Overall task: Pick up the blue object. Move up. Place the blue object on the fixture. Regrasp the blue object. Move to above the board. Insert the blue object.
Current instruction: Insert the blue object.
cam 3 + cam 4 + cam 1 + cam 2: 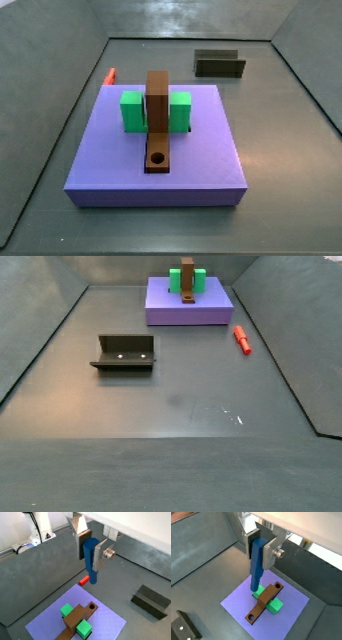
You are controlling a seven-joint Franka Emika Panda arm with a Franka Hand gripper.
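The gripper (262, 548) hangs high above the board (290, 607), its jaws clamped on the blue object (257, 562), which points straight down. Now it should line up over the round hole (251, 617) in the brown bar (264, 601), then go down slowly.

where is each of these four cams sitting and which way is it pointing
Wrist view: on the arm, looking down past the gripper shut on the blue object; board, red peg, fixture below.
Wrist view: same mount, opposite side; gripper, peg, board.
Side view: above the floor, facing the board, fixture behind; no robot.
Side view: facing across the floor, fixture near; no robot.
All four share board and fixture.
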